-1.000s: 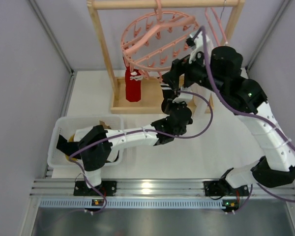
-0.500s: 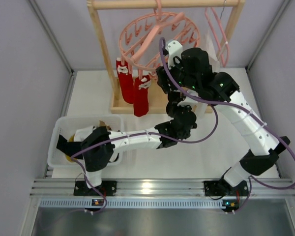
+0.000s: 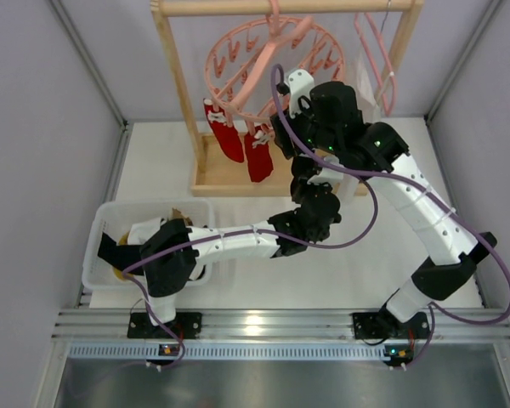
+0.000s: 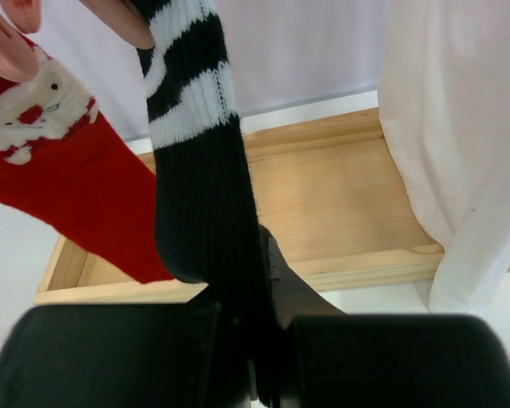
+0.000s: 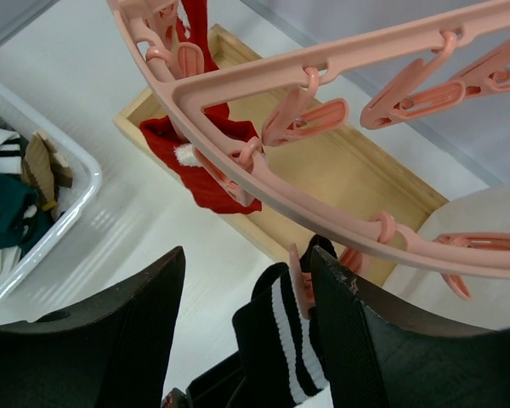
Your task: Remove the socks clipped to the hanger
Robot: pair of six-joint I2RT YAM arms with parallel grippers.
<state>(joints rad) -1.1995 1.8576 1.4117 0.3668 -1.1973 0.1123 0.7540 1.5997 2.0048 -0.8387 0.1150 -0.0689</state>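
Left gripper (image 4: 255, 370) is clamped on the lower end of the black striped sock (image 4: 200, 195), which hangs straight down from a pink clip (image 5: 300, 285) on the round hanger (image 5: 340, 64). Right gripper (image 5: 246, 272) has its jaws apart, one on either side of that clip. Two red socks (image 3: 259, 157) hang clipped just beside it, above the wooden rack's base (image 4: 323, 195). More socks lie in the white bin (image 5: 85, 183).
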